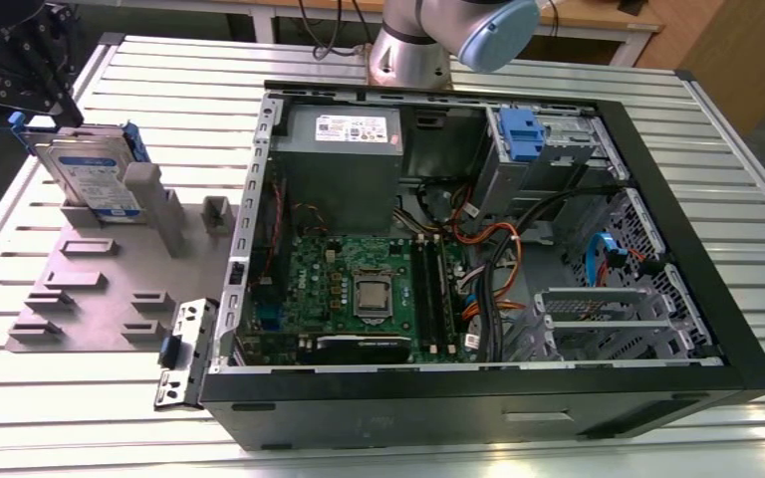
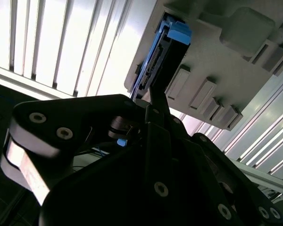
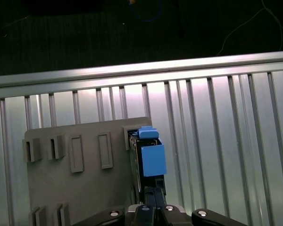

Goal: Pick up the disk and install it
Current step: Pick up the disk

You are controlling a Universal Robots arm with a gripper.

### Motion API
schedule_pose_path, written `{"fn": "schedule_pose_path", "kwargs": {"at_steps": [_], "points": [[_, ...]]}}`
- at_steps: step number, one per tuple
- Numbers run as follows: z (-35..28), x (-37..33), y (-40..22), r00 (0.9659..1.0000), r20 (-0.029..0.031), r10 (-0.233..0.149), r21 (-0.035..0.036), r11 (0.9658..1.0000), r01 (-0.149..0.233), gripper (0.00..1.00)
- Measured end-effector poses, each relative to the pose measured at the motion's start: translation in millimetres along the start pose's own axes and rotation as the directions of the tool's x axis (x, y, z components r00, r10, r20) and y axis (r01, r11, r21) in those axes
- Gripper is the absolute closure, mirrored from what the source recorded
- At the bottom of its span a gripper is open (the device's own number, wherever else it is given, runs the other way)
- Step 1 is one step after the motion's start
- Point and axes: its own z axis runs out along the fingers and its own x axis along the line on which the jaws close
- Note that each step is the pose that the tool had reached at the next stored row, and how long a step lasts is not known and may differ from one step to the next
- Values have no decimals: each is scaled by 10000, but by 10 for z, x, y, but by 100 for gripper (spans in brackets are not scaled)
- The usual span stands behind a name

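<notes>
The disk (image 1: 91, 179), a silver-grey drive with a white-and-blue label in a blue carrier, stands on edge in a slot of the grey fixture plate (image 1: 91, 289) at the exterior view's left. My gripper (image 1: 40, 112) is right at the disk's upper far end, touching or nearly touching its blue carrier. In both wrist views the disk (image 3: 148, 157) (image 2: 160, 52) appears edge-on directly ahead of the gripper (image 3: 151, 194) (image 2: 156, 101), with the fixture plate (image 3: 75, 188) (image 2: 212, 61) beside it.
An open black computer case (image 1: 701, 249) lies on the slatted metal table (image 1: 156, 70), showing its motherboard (image 1: 356, 289), power supply (image 1: 343, 134) and a drive bay with a blue bracket (image 1: 522, 134). The arm's base (image 1: 409, 55) stands behind the case. The table edge runs close to the left of the fixture.
</notes>
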Motion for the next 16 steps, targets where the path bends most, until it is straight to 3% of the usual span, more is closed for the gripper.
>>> {"fn": "schedule_pose_path", "kwargs": {"at_steps": [4,6,7,9,12,13,16], "points": [[0,0,0,10000,-1,0,1,10000,0,83],[0,0,0,10000,0,0,1,10000,0,71],[0,0,0,10000,0,-1,1,10000,1,71],[0,0,0,10000,0,0,1,10000,0,59],[0,0,0,10000,0,0,2,10000,0,53],[0,0,0,10000,0,0,2,10000,0,47],[0,0,0,10000,0,-8,2,10000,8,47]]}}
